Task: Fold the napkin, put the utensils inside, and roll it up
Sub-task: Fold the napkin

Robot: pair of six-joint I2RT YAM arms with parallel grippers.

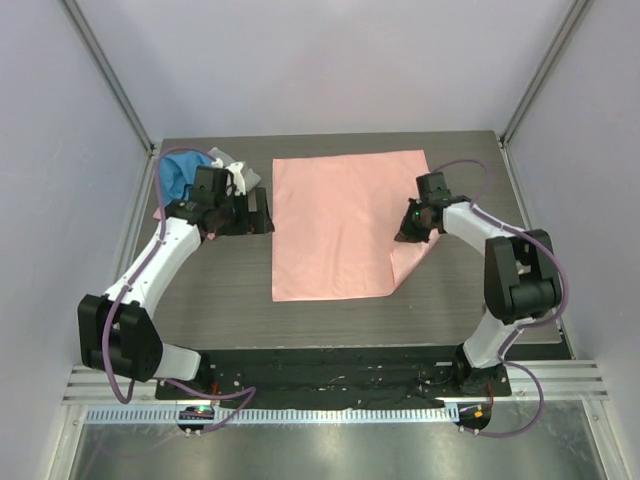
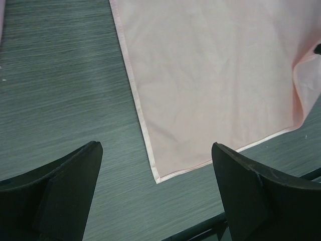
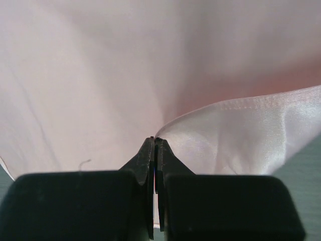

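Note:
The salmon-pink napkin [image 1: 335,225] lies spread on the dark table, with its near right corner lifted and creased. My right gripper [image 1: 408,228] is shut on the napkin's right edge; in the right wrist view the fingertips [image 3: 155,139] pinch a raised fold of the shiny cloth [image 3: 100,75]. My left gripper [image 1: 256,212] is open and empty, just left of the napkin's left edge. In the left wrist view it [image 2: 155,148] hovers above the napkin's near left corner [image 2: 215,75]. The spoon is out of view.
A blue cloth [image 1: 180,170] and a grey cloth [image 1: 226,156] lie bunched at the back left corner, behind the left arm. Grey walls close in the table [image 1: 230,300] on both sides and at the back. The arm bases stand at the near edge.

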